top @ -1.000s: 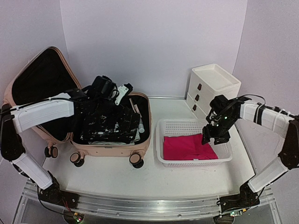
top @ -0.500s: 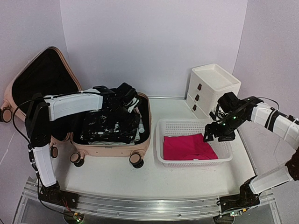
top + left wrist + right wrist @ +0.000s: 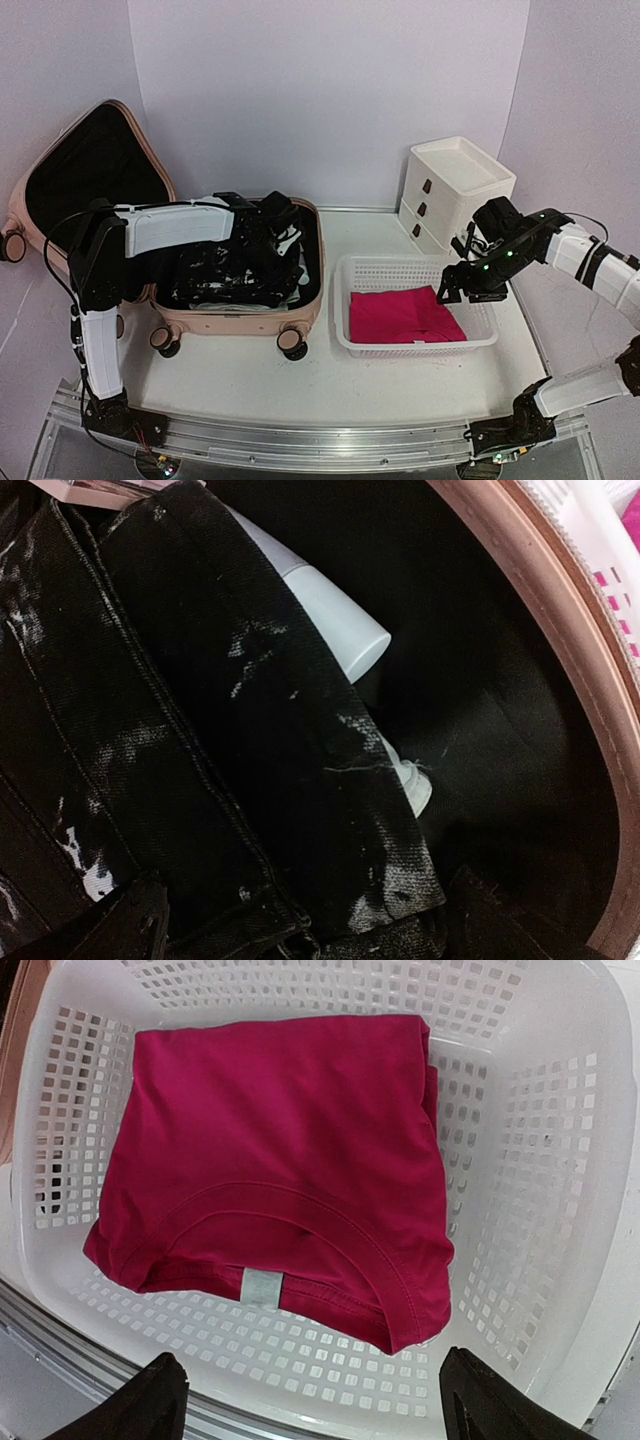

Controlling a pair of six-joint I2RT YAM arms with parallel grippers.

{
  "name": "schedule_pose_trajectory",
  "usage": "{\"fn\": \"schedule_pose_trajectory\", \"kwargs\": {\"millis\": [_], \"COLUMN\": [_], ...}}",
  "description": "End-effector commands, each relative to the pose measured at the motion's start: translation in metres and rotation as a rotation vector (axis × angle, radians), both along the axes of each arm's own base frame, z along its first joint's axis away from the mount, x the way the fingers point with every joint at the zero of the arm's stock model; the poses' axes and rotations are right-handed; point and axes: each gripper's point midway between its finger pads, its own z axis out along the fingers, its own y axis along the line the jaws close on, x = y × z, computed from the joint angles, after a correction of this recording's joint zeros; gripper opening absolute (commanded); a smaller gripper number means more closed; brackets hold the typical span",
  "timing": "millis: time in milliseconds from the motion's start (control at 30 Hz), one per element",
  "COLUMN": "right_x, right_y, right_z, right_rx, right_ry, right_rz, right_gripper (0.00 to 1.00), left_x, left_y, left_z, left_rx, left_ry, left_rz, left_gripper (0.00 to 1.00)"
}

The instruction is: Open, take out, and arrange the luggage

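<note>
Two arms | luggage [image 3: 230,322] open on bench [image 3: 300,390], just left of white basket [image 3: 415,349] | left fingers [image 3: 135,928] apart inside luggage, over black jeans [image 3: 200,760] | right fingers [image 3: 160,1400] apart above basket's pink shirt [image 3: 280,1140].

Luggage [image 3: 230,318]: pale-pink shell, black lining. Garment [image 3: 150,730] inside it: black denim with irregular white streaks and flecks, beside a white tube [image 3: 330,610]. Shirt [image 3: 280,1160]: solid magenta, pale grey label; basket [image 3: 420,347] white, perforated; drawer unit [image 3: 460,175] white, brown handles.

light: bright, even | shadows: soft | luggage [image 3: 520,740] lining: dim
</note>
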Motion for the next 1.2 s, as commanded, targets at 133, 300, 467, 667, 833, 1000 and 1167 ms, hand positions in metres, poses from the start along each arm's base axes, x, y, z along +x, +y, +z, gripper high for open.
{"fn": "schedule_pose_trajectory", "kwargs": {"millis": [133, 300, 467, 667, 833, 1000, 1167], "right_x": [0.002, 0.003, 0.004, 0.008, 0.011, 0.020, 0.038], "right_y": [0.006, 0.008, 0.011, 0.017, 0.024, 0.039, 0.072], "right_z": [0.008, 0.013, 0.014, 0.018, 0.023, 0.032, 0.049], "right_rx": [0.036, 0.047, 0.062, 0.093, 0.127, 0.174, 0.270], "right_ry": [-0.021, -0.031, -0.023, -0.021, -0.021, -0.033, -0.069], "right_rz": [0.012, 0.009, 0.006, 0.003, -0.003, -0.004, -0.021], "right_gripper": [0.89, 0.89, 0.89, 0.89, 0.89, 0.89, 0.89], "left_x": [0.015, 0.020, 0.022, 0.030, 0.032, 0.033, 0.032], "left_y": [-0.002, 0.004, 0.008, 0.020, 0.024, 0.024, 0.025], "left_z": [0.009, 0.009, 0.016, 0.028, 0.038, 0.045, 0.051], "left_rx": [0.025, 0.070, 0.078, 0.028, -0.012, -0.067, -0.131], "left_ry": [-0.054, -0.072, -0.085, -0.080, -0.076, -0.065, -0.054], "left_rz": [0.038, 0.037, 0.042, 0.088, 0.094, 0.092, 0.101], "left_gripper": [0.92, 0.81, 0.60, 0.30, 0.16, 0.04, 0.00]}}
